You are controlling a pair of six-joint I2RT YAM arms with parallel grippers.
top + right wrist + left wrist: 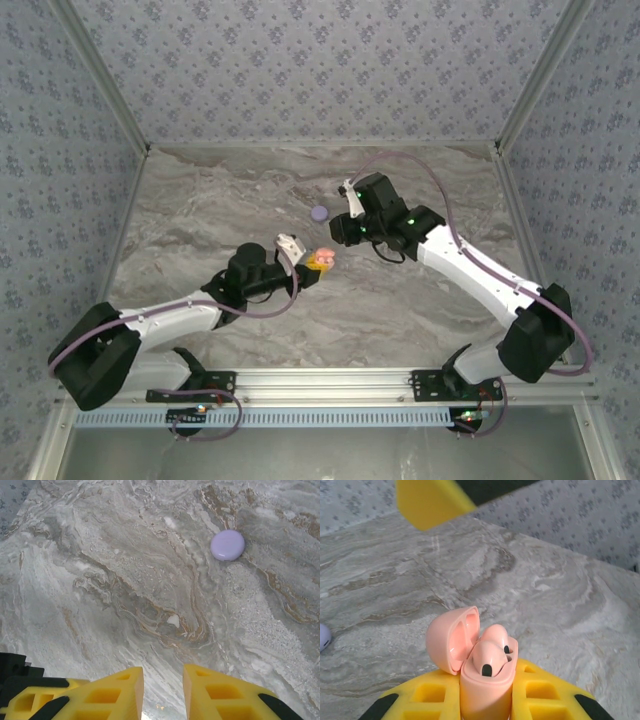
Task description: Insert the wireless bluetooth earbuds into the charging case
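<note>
Open pink case [482, 695]; pink earbud [489, 652] inside

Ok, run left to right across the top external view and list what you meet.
Left arm → open pink case in the left end effector → right arm. Lilac case left out: directly beyond the pink one.

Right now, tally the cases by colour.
Pink case: 1
Lilac case: 1
Total: 2
</note>
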